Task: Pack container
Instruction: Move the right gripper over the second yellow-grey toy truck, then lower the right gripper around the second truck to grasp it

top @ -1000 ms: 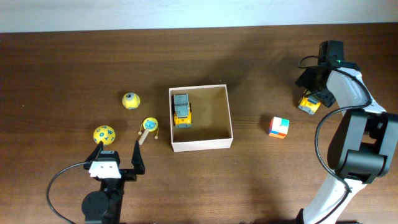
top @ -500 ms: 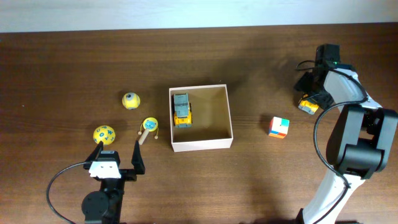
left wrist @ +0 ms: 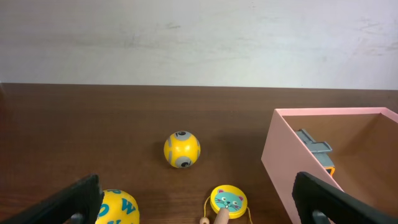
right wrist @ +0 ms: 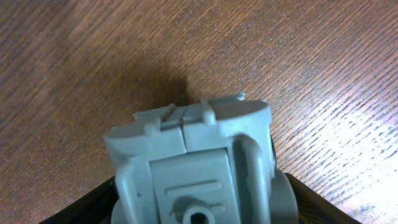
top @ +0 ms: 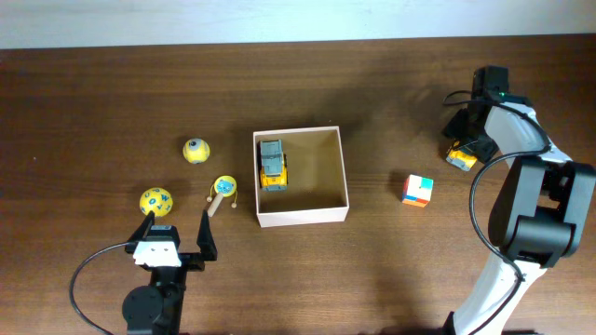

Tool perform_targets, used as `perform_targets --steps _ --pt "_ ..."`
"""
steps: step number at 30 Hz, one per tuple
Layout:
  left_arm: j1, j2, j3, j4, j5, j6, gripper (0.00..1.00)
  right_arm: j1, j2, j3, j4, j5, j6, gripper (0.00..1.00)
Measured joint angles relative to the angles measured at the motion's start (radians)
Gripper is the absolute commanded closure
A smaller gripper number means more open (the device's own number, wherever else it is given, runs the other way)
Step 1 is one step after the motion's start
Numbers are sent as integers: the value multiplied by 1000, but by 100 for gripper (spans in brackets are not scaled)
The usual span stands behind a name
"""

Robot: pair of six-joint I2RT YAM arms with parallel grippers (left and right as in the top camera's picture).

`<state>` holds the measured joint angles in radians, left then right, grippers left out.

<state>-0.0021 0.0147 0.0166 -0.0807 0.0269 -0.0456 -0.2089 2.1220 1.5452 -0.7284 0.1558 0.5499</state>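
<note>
Straddling the toy truck [right wrist: 199,155] with the right gripper [top: 468,140], well apart from the container [top: 300,217] sitting mid-table, probably for carrying it there; being unable to tell if clamped. Holding the left gripper [top: 177,226] wide open, empty.

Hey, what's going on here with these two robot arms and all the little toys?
The robot is packing toys into the container. One toy truck lies inside it. The right gripper is down at a second truck on the table's right side, fingers on either side of it; whether it grips yet is unclear. The left gripper sits open, holding nothing. A grey-patched yellow ball, a blue-marked ball, a rattle drum and a coloured cube lie outside.
</note>
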Motion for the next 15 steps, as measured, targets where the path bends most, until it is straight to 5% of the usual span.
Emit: perform_targets --steps 15 --pt "0 0 0 0 0 0 1 0 -26 0 -22 0 -16 29"
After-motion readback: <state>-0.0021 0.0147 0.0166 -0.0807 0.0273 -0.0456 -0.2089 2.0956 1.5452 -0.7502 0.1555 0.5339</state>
